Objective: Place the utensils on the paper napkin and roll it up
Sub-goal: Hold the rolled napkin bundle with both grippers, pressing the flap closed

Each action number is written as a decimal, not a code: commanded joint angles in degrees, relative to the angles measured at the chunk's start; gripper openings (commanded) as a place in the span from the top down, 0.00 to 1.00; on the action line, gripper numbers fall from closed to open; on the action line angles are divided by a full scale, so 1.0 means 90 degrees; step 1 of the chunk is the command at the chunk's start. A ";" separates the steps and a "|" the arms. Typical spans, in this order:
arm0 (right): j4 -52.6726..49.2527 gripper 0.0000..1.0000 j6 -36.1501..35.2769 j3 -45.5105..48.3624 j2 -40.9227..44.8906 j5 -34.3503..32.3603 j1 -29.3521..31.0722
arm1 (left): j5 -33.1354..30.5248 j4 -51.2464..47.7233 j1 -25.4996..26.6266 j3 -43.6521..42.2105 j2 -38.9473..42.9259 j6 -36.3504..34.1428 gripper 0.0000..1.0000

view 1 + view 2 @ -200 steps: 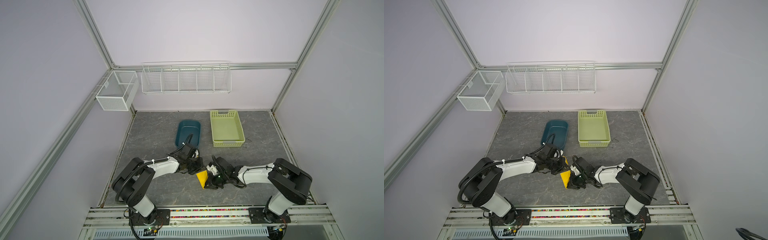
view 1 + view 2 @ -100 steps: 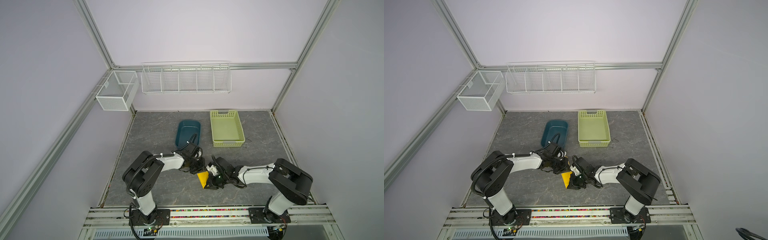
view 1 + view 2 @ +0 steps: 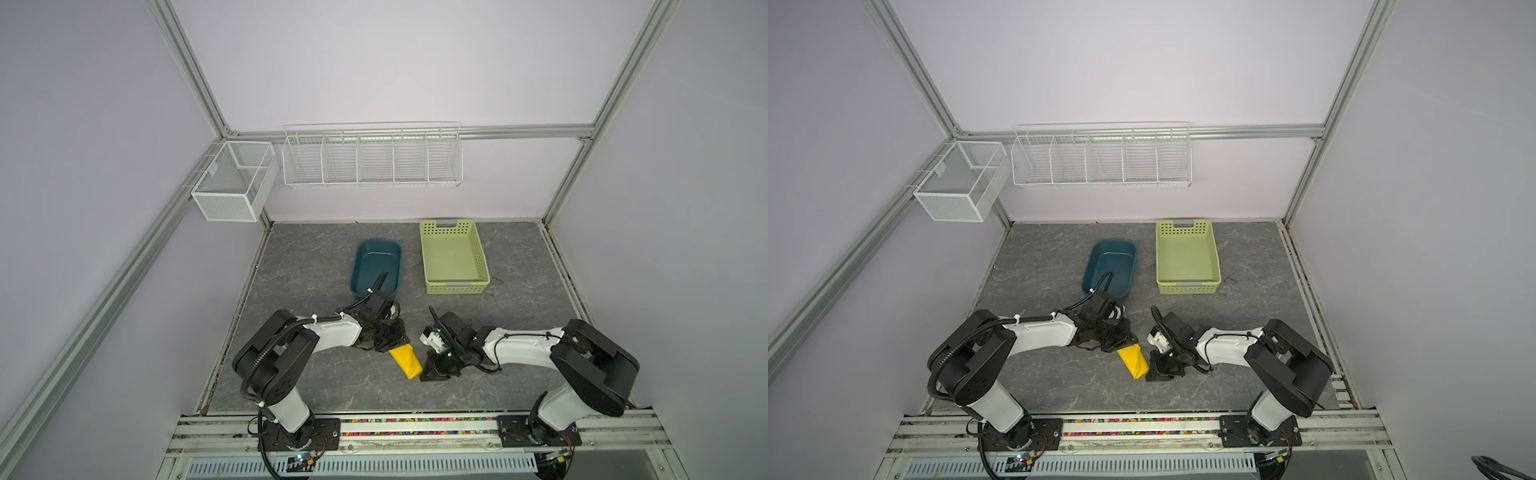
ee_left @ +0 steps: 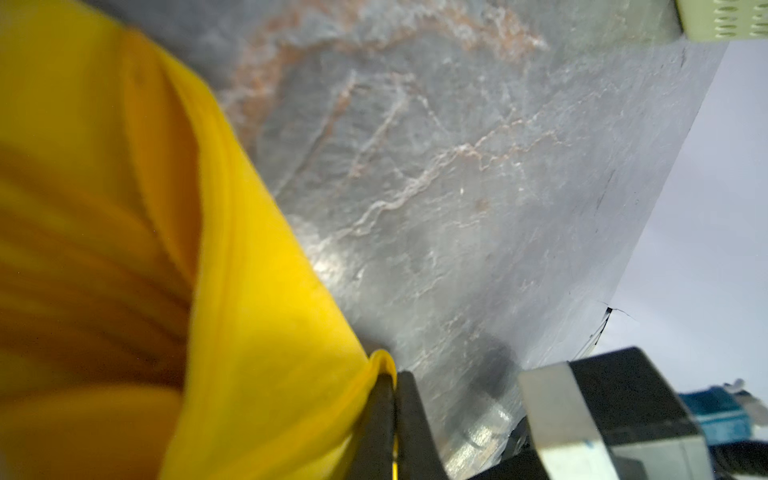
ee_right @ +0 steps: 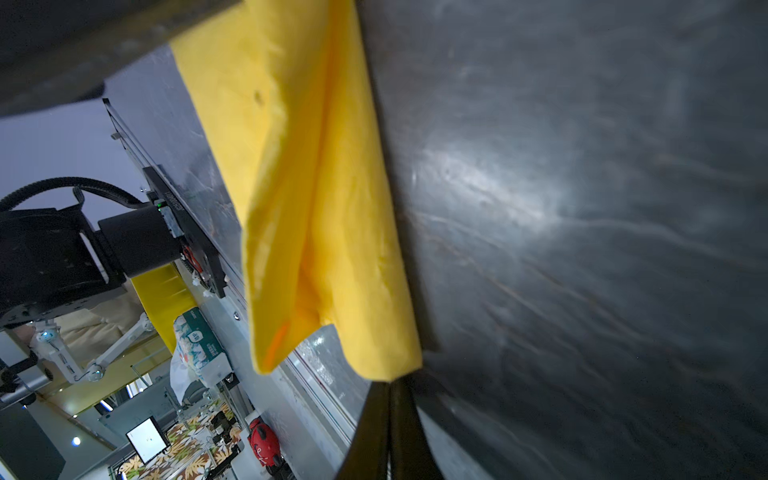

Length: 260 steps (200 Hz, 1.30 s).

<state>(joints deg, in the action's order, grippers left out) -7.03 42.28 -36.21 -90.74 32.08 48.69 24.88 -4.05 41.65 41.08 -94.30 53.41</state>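
Evidently rolling was near done. 1 green basket (image 3: 457, 287) and 1 blue tub (image 3: 376, 242) sat unused mid-frame. 1 paper napkin (image 3: 406, 360) lay rolled at lower centre, held at both ends to stay tight: left gripper (image 4: 392, 380), jaws clamped on its edge; right gripper (image 5: 390, 388), jaws together, prob. nipping a corner. Utensils: 0 in plain sight; 1 orange sliver (image 5: 276, 343) showed inside.

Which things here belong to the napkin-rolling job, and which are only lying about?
Job: rolled yellow paper napkin; utensils, seemingly the orange sliver inside the roll, the rest hidden.
Lying about: green basket; blue tub; wire rack; mesh box.
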 commanded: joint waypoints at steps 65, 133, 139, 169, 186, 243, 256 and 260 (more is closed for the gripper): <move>0.0916 0.88 0.1402 0.0561 0.0928 -0.0098 0.0102 | -0.0832 0.0214 0.0001 -0.0763 0.0462 0.0643 1.00; 0.2544 0.89 0.2629 0.0863 0.0505 -0.0312 0.0200 | -0.1046 0.0420 0.0001 -0.1087 0.0722 0.0912 0.99; 0.2586 0.90 0.2672 0.0880 0.0488 -0.0344 0.0199 | -0.1047 0.0437 0.0001 -0.1088 0.0720 0.0912 1.00; 0.2543 0.90 0.2716 0.0877 0.0436 -0.0545 0.0191 | -0.1003 0.0455 0.0001 -0.1075 0.0663 0.0912 1.00; 0.2555 0.90 0.2723 0.0824 0.0324 -0.0540 0.0190 | -0.0996 0.0474 0.0001 -0.1076 0.0649 0.0912 1.00; 0.2809 0.91 0.2705 0.0822 -0.0298 -0.0319 0.0200 | -0.0986 0.0457 0.0001 -0.1063 0.0692 0.0912 1.00; 0.2832 0.91 0.2667 0.0824 -0.0405 -0.0248 0.0203 | -0.0976 0.0436 0.0001 -0.1033 0.0703 0.0912 1.00; 0.2832 0.91 0.2662 0.0822 -0.0429 -0.0236 0.0198 | -0.0978 0.0424 0.0001 -0.1022 0.0703 0.0904 1.00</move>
<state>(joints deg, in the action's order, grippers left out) 18.17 64.99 -29.19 -92.27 29.43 50.09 18.52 2.37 41.65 32.71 -87.68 60.86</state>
